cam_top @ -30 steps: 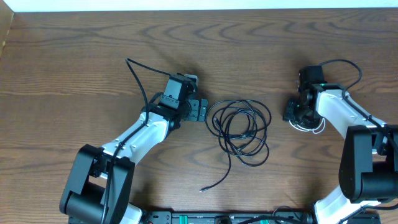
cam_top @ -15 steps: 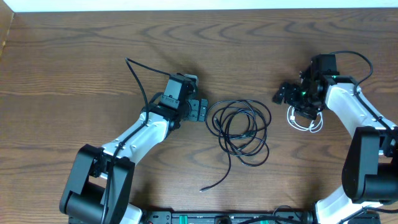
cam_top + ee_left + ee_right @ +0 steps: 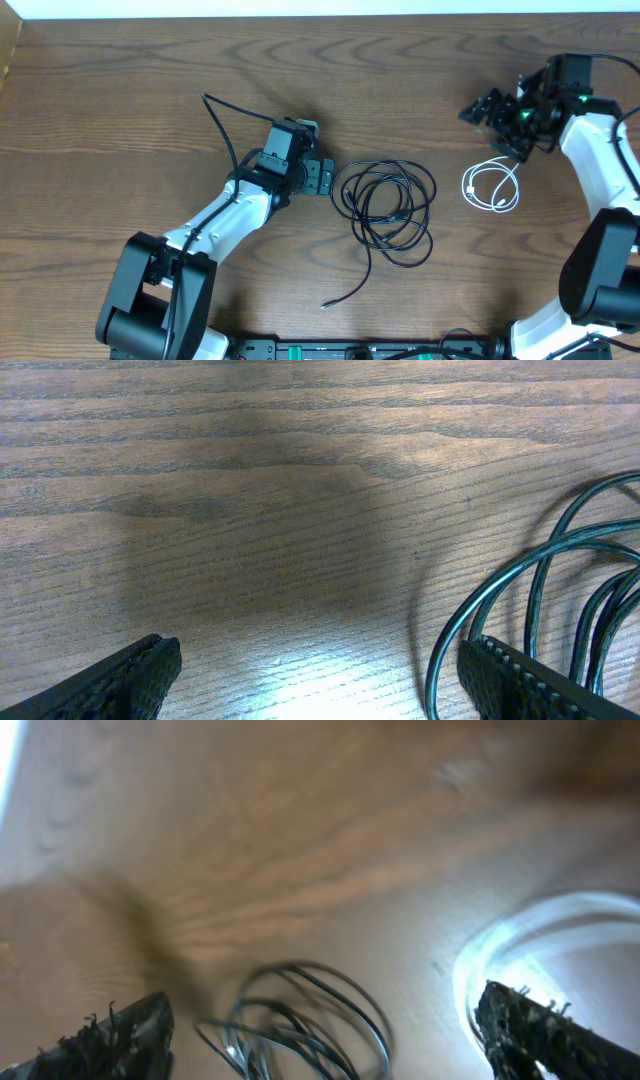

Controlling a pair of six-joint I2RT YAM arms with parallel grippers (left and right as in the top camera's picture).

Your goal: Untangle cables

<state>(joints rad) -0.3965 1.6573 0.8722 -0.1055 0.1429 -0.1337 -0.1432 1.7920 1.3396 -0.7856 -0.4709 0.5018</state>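
Note:
A tangle of black cables [image 3: 385, 210] lies in loops at the table's middle, one loose end trailing toward the front. My left gripper [image 3: 322, 177] rests open just left of it. In the left wrist view the black loops [image 3: 540, 580] curve past the right fingertip [image 3: 505, 672], and nothing lies between the jaws of the left gripper [image 3: 320, 680]. A white cable [image 3: 492, 186] lies coiled on the wood to the right. My right gripper [image 3: 497, 128] hangs open and empty above and behind it. Its blurred wrist view shows the black cables [image 3: 300, 1020] and the white cable [image 3: 520, 940].
Another thin black cable [image 3: 222, 130] runs from my left gripper's wrist back over my left arm. The thicker black cord [image 3: 570, 100] loops at the right arm's wrist. The table's far edge [image 3: 320, 14] meets a white wall.
My right gripper opened, let go of the white cable, and rose away to the back right. The white cable now lies free on the table. The left arm stayed still.

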